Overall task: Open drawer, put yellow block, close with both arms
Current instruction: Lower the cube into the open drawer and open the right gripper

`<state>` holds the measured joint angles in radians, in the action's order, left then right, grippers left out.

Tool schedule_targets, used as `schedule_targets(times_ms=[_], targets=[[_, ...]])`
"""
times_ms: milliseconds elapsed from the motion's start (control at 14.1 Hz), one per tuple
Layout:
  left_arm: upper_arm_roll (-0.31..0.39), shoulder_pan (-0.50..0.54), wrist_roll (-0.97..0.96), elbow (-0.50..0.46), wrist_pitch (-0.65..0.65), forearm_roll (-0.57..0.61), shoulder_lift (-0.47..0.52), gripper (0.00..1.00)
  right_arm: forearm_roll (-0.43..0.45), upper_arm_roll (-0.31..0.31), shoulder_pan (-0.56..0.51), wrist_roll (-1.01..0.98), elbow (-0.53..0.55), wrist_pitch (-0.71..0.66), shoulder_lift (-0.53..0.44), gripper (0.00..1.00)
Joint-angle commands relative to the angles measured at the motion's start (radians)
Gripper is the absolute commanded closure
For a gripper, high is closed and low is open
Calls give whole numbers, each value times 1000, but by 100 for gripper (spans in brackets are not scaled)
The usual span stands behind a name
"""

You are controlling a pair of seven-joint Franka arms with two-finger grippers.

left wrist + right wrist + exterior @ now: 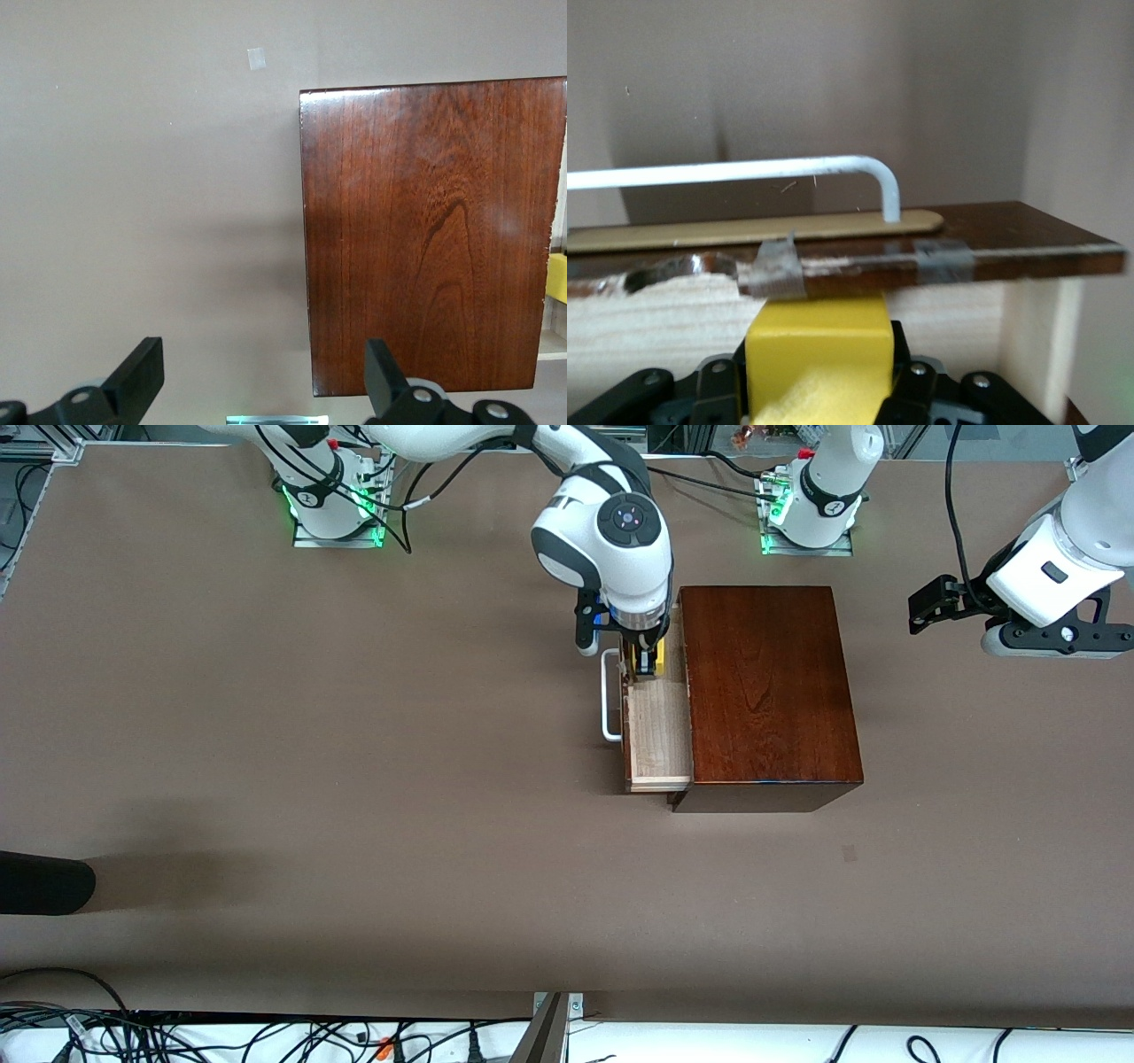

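**Brown tabletop, drawer open, block over the tray**

Brown table [354,779] carrying mahogany box [766,691], drawer [660,735] pulled out toward the right arm's end. Right gripper [645,662] over the open tray, clenched on yellow block [818,350]; block just inside the drawer front, white handle [744,173] past it. Left gripper [266,390] waiting released, above the box's edge. Block judged light, rigid, smooth-faced: flat opposite sides best for pinching. Drawer stiff, best pushed at front or handle

Left tool [266,390] fingers spread over the table [151,221], mahogany box [425,230] top, yellow block [557,276] at the edge
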<state>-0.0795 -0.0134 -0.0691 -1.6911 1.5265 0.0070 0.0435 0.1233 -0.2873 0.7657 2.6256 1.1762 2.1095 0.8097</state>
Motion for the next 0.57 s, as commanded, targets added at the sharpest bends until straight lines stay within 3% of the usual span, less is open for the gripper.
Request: schedule_targets(times_ms=[0, 213, 284, 355, 497], targets=[[1, -2, 3, 22, -22, -19, -5, 0, 29, 13, 18, 27, -39, 12, 37, 100], [1, -2, 5, 24, -22, -19, -5, 0, 29, 13, 18, 24, -39, 15, 48, 99], [1, -2, 5, 22, -20, -19, -5, 0, 29, 13, 18, 24, -39, 15, 51, 68], [1, -2, 5, 24, -22, -19, -5, 0, 29, 13, 18, 24, -39, 21, 51, 5], [1, -2, 5, 24, -22, -19, -5, 0, 29, 13, 18, 17, -41, 27, 51, 0]])
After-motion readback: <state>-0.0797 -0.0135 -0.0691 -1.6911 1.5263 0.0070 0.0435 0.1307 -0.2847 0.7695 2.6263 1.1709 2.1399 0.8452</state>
